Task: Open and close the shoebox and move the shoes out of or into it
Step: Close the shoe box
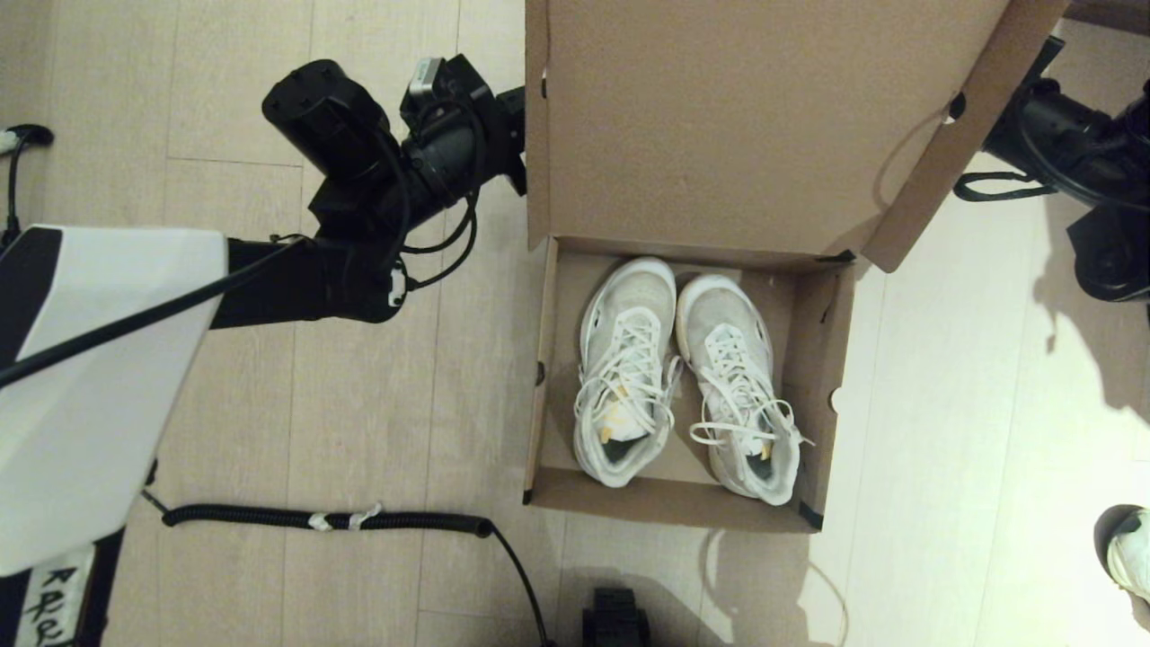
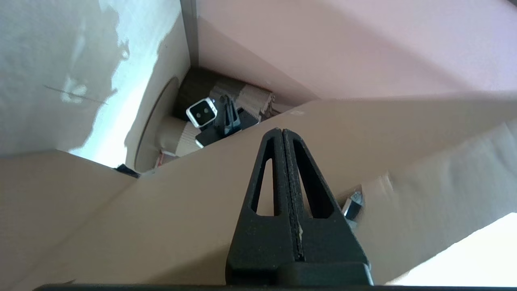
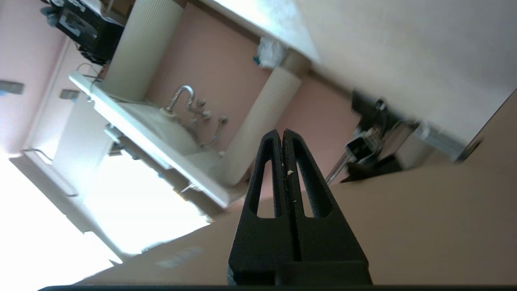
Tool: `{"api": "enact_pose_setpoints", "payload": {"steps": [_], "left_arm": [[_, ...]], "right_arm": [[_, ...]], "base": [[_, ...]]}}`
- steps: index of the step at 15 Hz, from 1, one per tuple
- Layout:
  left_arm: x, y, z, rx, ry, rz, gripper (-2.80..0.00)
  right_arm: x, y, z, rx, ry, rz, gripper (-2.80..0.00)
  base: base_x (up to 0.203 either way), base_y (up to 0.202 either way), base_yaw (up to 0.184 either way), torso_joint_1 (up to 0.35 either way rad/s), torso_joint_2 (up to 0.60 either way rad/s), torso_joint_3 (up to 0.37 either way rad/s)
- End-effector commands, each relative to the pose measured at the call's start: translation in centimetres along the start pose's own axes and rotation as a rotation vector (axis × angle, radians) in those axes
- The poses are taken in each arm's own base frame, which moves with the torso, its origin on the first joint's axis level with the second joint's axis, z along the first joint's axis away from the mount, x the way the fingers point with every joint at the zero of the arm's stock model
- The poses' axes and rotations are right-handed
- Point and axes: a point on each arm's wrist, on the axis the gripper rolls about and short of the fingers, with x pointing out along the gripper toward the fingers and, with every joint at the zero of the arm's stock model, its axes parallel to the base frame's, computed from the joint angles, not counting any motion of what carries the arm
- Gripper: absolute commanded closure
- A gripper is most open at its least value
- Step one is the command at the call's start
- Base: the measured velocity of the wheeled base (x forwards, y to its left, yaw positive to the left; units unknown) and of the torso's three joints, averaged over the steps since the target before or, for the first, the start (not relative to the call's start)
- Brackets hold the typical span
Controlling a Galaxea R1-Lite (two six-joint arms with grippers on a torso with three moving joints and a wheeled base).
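Shoebox: the shoebox (image 1: pixel 813 377) sits open on the floor (image 1: pixel 359 377) in front of me, its flap lid (image 1: pixel 719 117) standing up on the far side.
Shoes: the shoes (image 1: pixel 683 377) lie side by side inside it, toes toward the lid, laces loose.
My left gripper (image 2: pixel 281 133): jaws pressed together, holding nothing, against the lid's left edge.
My right gripper (image 3: pixel 281 133): jaws pressed together, empty, beside the lid's right edge.
Around: a black coiled cable (image 1: pixel 323 518) lies on the floor to the near left; a lone shoe (image 1: pixel 1130 548) shows at the right border.
Open room: bare floor on both sides of the box.
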Motion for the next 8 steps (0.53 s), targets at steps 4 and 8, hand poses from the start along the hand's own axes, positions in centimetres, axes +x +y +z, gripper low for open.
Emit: {"api": "enact_pose_setpoints", "payload": {"steps": [4,8], "left_arm": [[0.2,-2.6,-0.7,-0.012,0.018,-0.019,0.0],[-1.1,-5.1,-1.7,-0.071,0.069,0.005,0.0]], "right_arm": [[-0.6,1.7,-1.4,0.039,0.048,-0.025,0.0],[-1.1,2.2,-2.8,0.085,0.072,-0.054,0.0]], "base": [[0.0,0.0,0.0,0.0,0.0,0.0],[0.0,0.0,0.0,0.0,0.0,0.0]]}}
